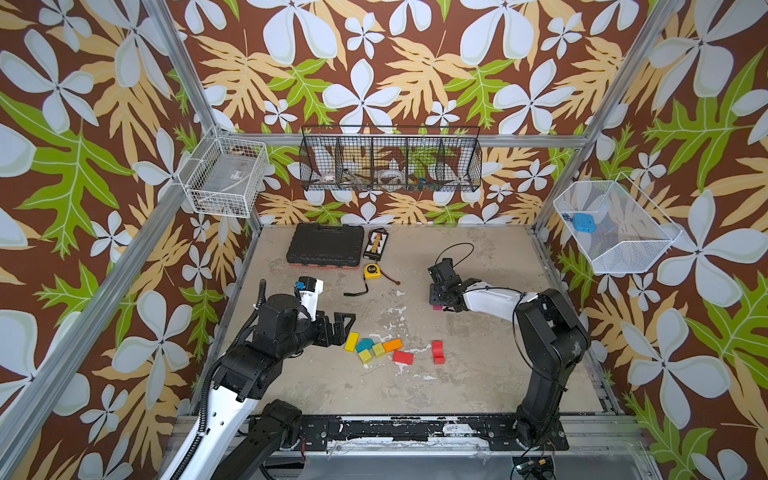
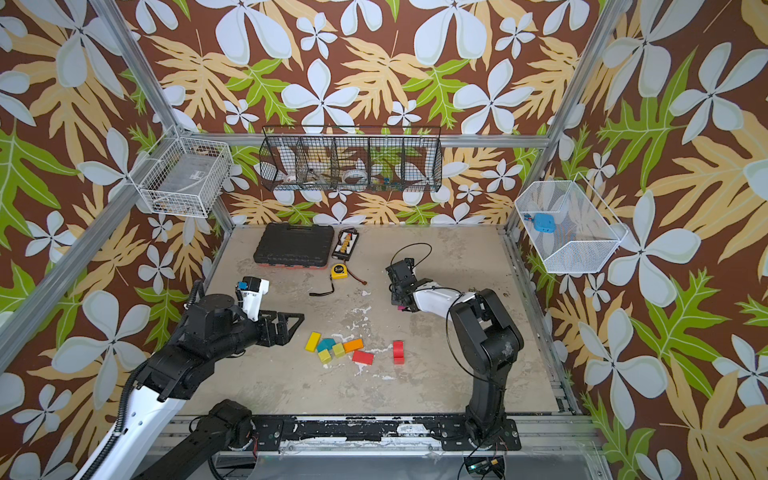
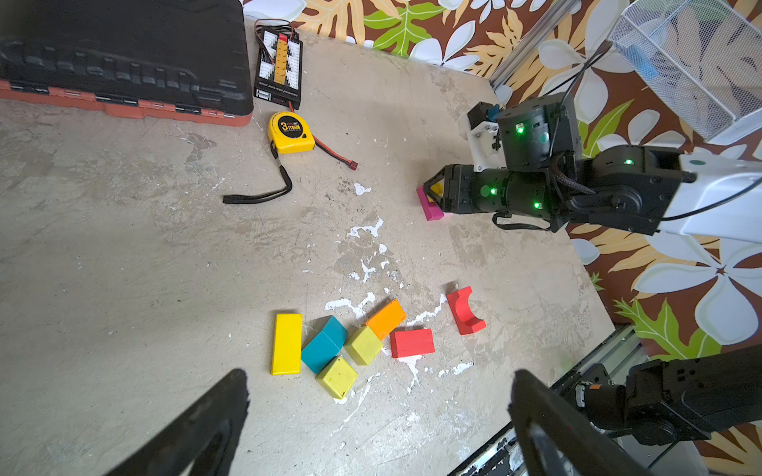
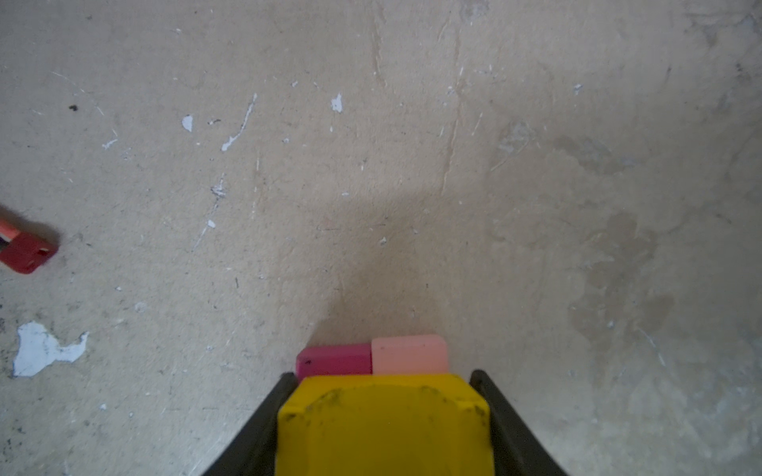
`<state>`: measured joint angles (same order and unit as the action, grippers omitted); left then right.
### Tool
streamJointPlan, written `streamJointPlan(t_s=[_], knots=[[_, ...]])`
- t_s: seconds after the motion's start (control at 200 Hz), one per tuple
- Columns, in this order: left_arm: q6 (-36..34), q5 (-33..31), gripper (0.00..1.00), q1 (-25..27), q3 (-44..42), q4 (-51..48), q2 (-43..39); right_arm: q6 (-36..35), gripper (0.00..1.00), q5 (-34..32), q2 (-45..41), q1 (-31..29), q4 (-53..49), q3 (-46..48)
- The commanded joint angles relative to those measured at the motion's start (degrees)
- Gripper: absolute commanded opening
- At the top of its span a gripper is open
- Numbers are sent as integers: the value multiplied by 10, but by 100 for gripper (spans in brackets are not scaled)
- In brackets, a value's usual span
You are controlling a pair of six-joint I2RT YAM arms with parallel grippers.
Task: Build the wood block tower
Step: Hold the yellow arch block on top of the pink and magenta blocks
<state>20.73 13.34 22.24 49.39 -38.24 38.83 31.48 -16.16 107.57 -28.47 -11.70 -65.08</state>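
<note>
Several loose wood blocks lie at the front middle: a yellow brick (image 1: pixel 351 341), a teal block (image 1: pixel 365 345), two lime cubes (image 3: pixel 337 377) (image 3: pixel 363 344), an orange brick (image 1: pixel 392 345), a red brick (image 1: pixel 403 356) and a red arch (image 1: pixel 437 352). My left gripper (image 3: pixel 380 377) hangs open just left of them (image 1: pixel 347 326), holding nothing. Farther back on the right, my right gripper (image 4: pixel 383 387) is shut on a yellow block (image 4: pixel 383 424). That block is directly over the tower's base, a magenta block (image 4: pixel 333 360) beside a pink block (image 4: pixel 409 354). I cannot tell whether it touches them.
A black tool case (image 1: pixel 325 245), a charger board (image 1: pixel 376 245) and a yellow tape measure (image 1: pixel 375 271) with its strap lie at the back. A red cable plug (image 4: pixel 27 251) rests near the base. Wire baskets (image 1: pixel 390 160) hang on the walls.
</note>
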Motion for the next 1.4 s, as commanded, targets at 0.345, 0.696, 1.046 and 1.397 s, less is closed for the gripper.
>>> streamJointPlan(t_s=[0.345,0.696,1.046,1.397], knots=[[-4,-5,100,1,0,12,-1,2,59,10,11,0,-8,-7],[-4,-6,100,2,0,12,-1,-1,61,13,9,1,-10,-6],[-3,-6,100,1,0,11,-1,-3,66,16,1,0,-10,-5],[-3,-6,100,1,0,11,-2,-5,69,0,-2,0,-17,-7]])
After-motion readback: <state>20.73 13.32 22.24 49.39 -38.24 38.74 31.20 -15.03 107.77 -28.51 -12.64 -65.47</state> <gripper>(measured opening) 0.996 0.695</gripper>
